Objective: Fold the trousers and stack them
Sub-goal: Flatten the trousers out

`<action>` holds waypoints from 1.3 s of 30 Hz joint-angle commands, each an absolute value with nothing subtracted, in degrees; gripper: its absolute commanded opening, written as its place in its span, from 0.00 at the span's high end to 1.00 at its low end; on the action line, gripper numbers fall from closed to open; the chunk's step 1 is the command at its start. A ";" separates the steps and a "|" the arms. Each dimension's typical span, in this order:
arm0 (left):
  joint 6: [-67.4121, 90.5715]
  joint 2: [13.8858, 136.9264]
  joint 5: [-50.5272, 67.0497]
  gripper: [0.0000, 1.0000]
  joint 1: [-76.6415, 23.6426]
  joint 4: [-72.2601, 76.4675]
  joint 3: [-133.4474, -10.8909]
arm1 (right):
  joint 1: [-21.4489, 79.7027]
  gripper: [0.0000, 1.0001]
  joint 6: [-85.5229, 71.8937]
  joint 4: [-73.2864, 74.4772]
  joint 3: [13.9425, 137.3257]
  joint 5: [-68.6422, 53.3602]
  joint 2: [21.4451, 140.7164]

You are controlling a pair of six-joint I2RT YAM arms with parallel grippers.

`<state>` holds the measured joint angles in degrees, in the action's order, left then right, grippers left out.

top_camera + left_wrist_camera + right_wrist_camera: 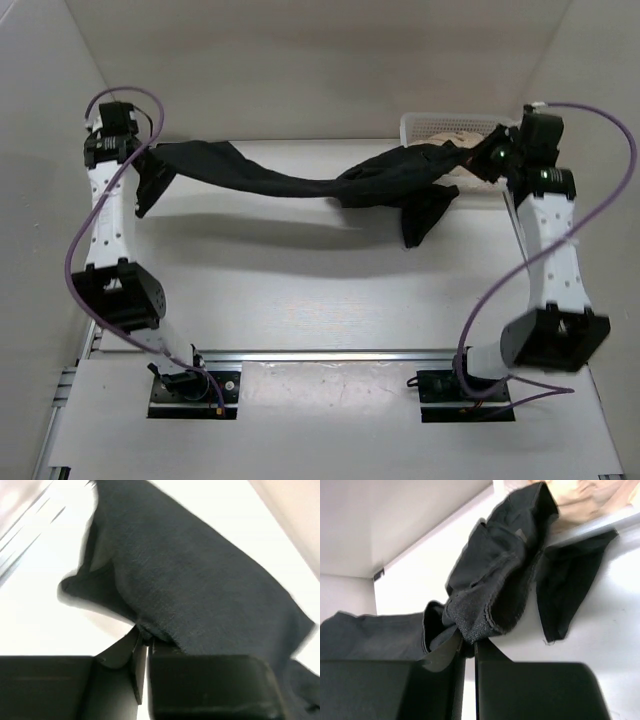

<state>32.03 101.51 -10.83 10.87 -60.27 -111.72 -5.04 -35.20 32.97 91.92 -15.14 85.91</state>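
The trousers (290,183) hang stretched in a sagging line across the far half of the table (300,300), running from about 10 o'clock to about 2 o'clock in the top view. They are lifted clear of the surface along most of their length and throw a shadow beneath. A loose flap droops at the 2 o'clock end, near the right arm, and a shorter one at the 10 o'clock end.

The left end effector (143,639) is pinched narrow on a bunched edge of the dark cloth. The right end effector (469,642) is likewise nipped tight on a thick roll of the trousers. Just beyond the right grip, at about 1 o'clock, a white basket (415,122) holds beige cloth (450,130). The trousers' right end is held up above the basket.

This looks like the spreading step: the garment is held at both ends, twisted and not yet flat. The next move likely calls for both arms to draw apart and lower together, laying the cloth smooth on the table clear of the basket before any fold.
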 commanded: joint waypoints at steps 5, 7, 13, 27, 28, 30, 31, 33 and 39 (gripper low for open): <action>33.57 92.72 -11.69 0.05 16.69 -58.97 -86.94 | -6.94 1.00 -37.52 37.87 58.92 2.89 64.09; 34.10 91.50 -11.69 0.05 17.31 -58.36 -84.56 | -7.73 1.00 -39.28 37.88 52.16 1.93 60.40; 34.10 91.57 -9.93 0.56 17.93 -57.30 -84.46 | -7.73 1.00 -39.29 38.50 47.81 2.99 58.36; 31.98 111.08 3.51 0.19 14.15 -55.99 -96.85 | -7.73 1.00 -35.33 38.50 51.41 3.08 62.31; 32.60 112.75 4.30 0.19 14.15 -55.99 -97.38 | -7.73 1.00 -34.81 37.97 51.42 2.55 62.31; 33.30 114.51 6.57 0.20 14.15 -55.99 -98.69 | -7.73 1.00 -34.20 37.97 52.11 1.94 62.92; 33.83 116.52 7.72 0.24 14.15 -55.99 -99.22 | -7.73 1.00 -34.19 37.45 52.12 1.93 63.54; 34.36 118.38 10.09 0.37 14.15 -55.99 -100.54 | -7.73 1.00 -34.19 36.92 52.12 1.23 64.42; 35.07 119.18 8.36 0.90 14.15 -57.47 -104.05 | -7.73 1.00 -34.19 36.91 53.79 0.70 65.65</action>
<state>34.57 121.32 7.75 13.82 -56.53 -99.44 -7.51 -35.33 39.07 50.52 0.91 65.95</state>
